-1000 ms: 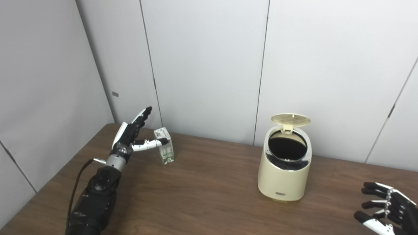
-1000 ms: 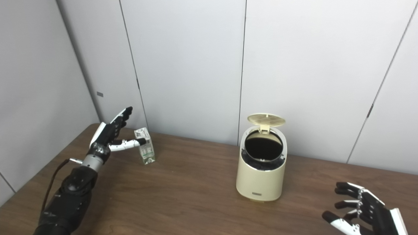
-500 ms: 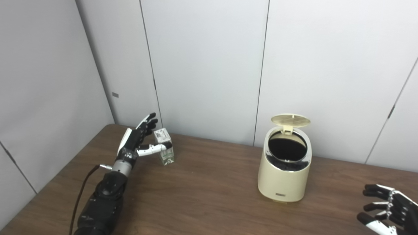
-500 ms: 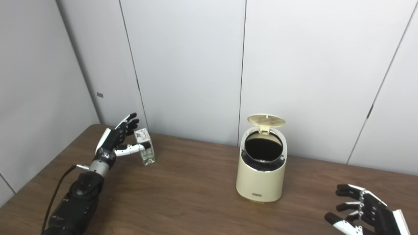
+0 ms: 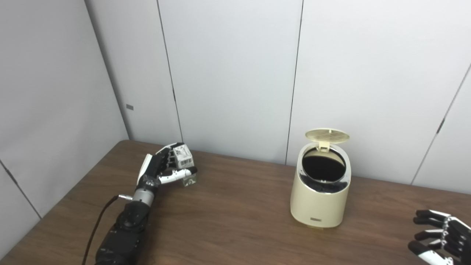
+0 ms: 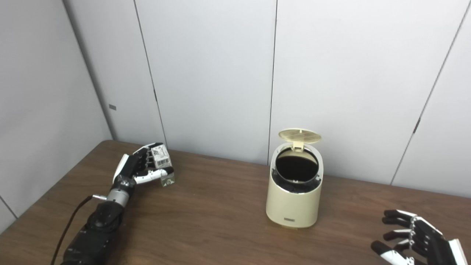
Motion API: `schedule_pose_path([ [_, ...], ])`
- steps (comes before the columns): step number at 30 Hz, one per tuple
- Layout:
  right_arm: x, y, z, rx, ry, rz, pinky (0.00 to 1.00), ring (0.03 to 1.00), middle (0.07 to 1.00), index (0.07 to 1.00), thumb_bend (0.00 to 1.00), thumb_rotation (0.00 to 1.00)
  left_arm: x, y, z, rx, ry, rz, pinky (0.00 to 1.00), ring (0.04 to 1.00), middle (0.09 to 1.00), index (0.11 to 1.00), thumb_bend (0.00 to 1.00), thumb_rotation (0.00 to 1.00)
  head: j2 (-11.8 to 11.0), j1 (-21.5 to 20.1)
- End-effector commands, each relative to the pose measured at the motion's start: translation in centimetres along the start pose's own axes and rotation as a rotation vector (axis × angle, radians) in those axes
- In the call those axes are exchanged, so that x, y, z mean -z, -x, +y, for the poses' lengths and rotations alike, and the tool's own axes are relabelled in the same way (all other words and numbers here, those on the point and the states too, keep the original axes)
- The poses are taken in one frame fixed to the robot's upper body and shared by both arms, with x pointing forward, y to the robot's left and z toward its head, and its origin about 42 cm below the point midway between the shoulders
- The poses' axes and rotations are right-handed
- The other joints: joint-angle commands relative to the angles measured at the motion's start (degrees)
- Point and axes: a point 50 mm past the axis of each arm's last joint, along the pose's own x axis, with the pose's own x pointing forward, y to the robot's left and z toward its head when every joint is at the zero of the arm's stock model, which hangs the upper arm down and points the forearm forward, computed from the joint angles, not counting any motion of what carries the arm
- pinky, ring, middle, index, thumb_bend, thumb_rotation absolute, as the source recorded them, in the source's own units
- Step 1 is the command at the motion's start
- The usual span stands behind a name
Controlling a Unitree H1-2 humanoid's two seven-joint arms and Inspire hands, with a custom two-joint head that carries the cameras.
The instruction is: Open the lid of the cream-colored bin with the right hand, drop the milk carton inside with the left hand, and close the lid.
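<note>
Nearest the cameras, at about four o'clock in the picture, the right hand [image 6: 415, 241] is hovering low over the brown table [image 5: 235, 228], fingers spread and curled loosely around nothing; in my judgement it is waiting clear of the bin so that the other arm has room to come across. Further in, at roughly three o'clock from the table's middle, the cream-colored bin [image 5: 320, 195] is standing upright with its lid [image 5: 327, 135] tipped up on the rear hinge, so the dark mouth is facing up and forward, ready to receive something; the opening step looks done. Farthest back, at about ten o'clock and near the wall panels [image 5: 235, 73], the left hand [image 5: 162, 171] is wrapping around the milk carton [image 5: 184, 158], thumb crossing the front face and fingers curling behind, which reads as a side grasp chosen to keep the carton upright for lifting. The carton's base appears to be at or just on the table, well apart from the bin; whether the grip is fully tight is hard to tell.
</note>
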Motion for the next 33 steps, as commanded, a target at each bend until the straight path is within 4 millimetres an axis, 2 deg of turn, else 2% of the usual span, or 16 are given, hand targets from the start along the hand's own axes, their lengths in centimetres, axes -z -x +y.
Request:
schedule_pose_path([
  [1,-1.7,-0.5,-1.1,0.019,0.01,-0.072,0.34,0.532,0.647,0.643,1.0,0.5,-2.1,-1.5,0.9,-0.026,-0.017,-0.082,0.73,0.75,0.772,0.825,0.95,0.25,0.11,0.05],
  [6,-1.7,-0.4,-1.2,0.023,0.015,-0.07,0.34,0.532,0.652,0.641,1.0,0.52,-1.5,-1.2,0.7,-0.029,-0.026,-0.066,0.73,0.757,0.774,0.826,0.96,0.26,0.58,0.04],
  [11,-1.7,-0.2,-1.2,0.02,0.025,-0.07,0.34,0.532,0.653,0.642,1.0,0.52,-1.3,-1.1,0.4,-0.056,-0.013,-0.061,0.72,0.735,0.75,0.797,0.92,0.21,0.58,0.04],
  [13,-1.7,-0.2,-1.2,0.02,0.028,-0.065,0.34,0.533,0.655,0.644,1.0,0.53,-1.4,-1.1,0.3,-0.08,-0.026,-0.068,0.69,0.712,0.73,0.774,0.92,0.21,0.76,0.36],
  [18,-1.7,0.0,-1.0,0.017,0.031,-0.054,0.34,0.54,0.665,0.649,1.0,0.53,-1.9,-1.4,-0.5,-0.201,-0.043,-0.076,0.54,0.592,0.623,0.652,0.9,0.18,0.79,0.25],
  [25,-1.6,0.3,-1.0,0.018,0.042,-0.04,0.35,0.563,0.679,0.661,1.0,0.54,-2.2,-1.9,-1.6,-0.274,-0.041,-0.061,0.41,0.48,0.53,0.571,0.79,0.08,0.87,0.05],
  [26,-1.6,0.4,-1.0,0.02,0.044,-0.039,0.35,0.563,0.679,0.661,1.0,0.54,-2.2,-1.9,-1.8,-0.278,-0.045,-0.058,0.4,0.469,0.52,0.553,0.73,0.07,0.92,-0.01],
  [27,-1.6,0.4,-1.0,0.021,0.045,-0.038,0.34,0.562,0.678,0.661,1.0,0.54,-2.2,-1.9,-1.9,-0.283,-0.047,-0.056,0.38,0.456,0.51,0.523,0.63,0.07,0.93,-0.04],
  [29,-1.6,0.5,-1.1,0.021,0.045,-0.04,0.34,0.562,0.679,0.66,1.0,0.53,-2.2,-1.9,-2.2,-0.291,-0.047,-0.054,0.34,0.424,0.487,0.499,0.55,0.06,0.99,-0.02],
  [30,-1.6,0.6,-1.2,0.02,0.044,-0.04,0.35,0.564,0.68,0.661,1.0,0.53,-2.2,-1.9,-2.2,-0.294,-0.045,-0.054,0.31,0.398,0.456,0.517,0.53,0.03,1.02,0.0],
  [33,-1.6,0.7,-1.2,0.02,0.039,-0.035,0.34,0.559,0.678,0.656,1.0,0.52,-2.2,-1.9,-2.4,-0.303,-0.048,-0.051,0.29,0.378,0.435,0.528,0.52,0.0,1.04,0.05],
])
